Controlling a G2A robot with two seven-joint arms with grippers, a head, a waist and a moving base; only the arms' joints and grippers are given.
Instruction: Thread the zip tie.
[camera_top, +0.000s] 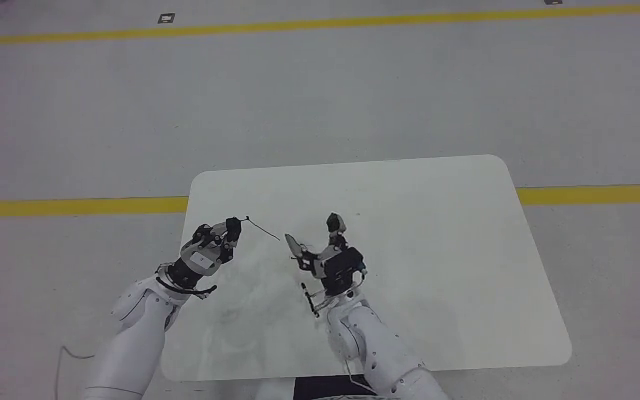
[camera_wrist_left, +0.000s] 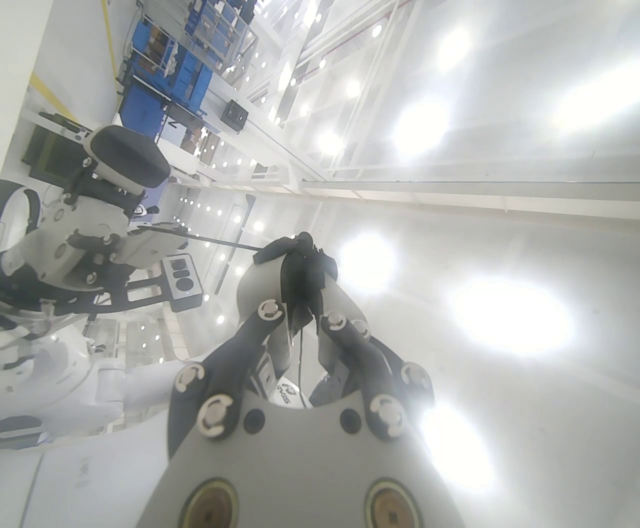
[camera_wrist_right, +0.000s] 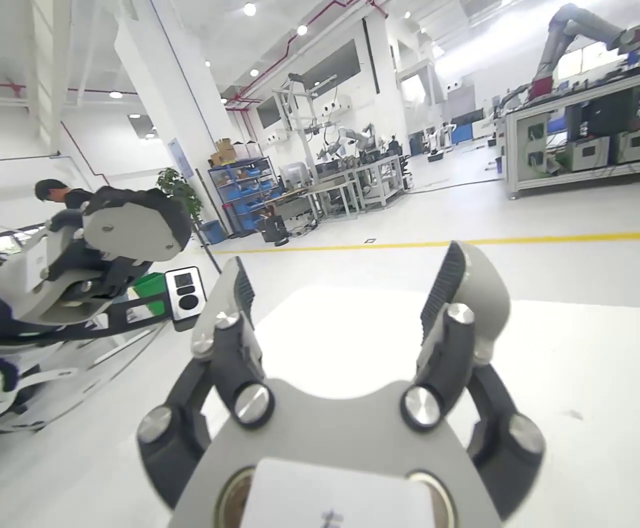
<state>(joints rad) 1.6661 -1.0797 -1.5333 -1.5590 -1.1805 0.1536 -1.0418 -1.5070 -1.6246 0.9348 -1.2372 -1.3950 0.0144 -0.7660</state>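
The zip tie (camera_top: 262, 230) is a thin black strip held up above the white table (camera_top: 430, 250). My left gripper (camera_top: 228, 232) is shut on one end of it, and the free tail points toward my right gripper (camera_top: 313, 236). In the left wrist view the left gripper (camera_wrist_left: 300, 257) pinches the black tie (camera_wrist_left: 220, 241), whose tail runs out to the right gripper's finger (camera_wrist_left: 125, 157). My right gripper (camera_wrist_right: 345, 285) stands open with nothing between its fingers. The tie's tip (camera_wrist_right: 210, 255) lies just beside one of its fingers, with the left gripper (camera_wrist_right: 130, 225) beyond.
The white table's front edge (camera_top: 370, 372) lies close under both arms. Around the table is grey floor with yellow lines (camera_top: 90, 206). Workbenches and racks (camera_wrist_right: 350, 175) stand far off in the room.
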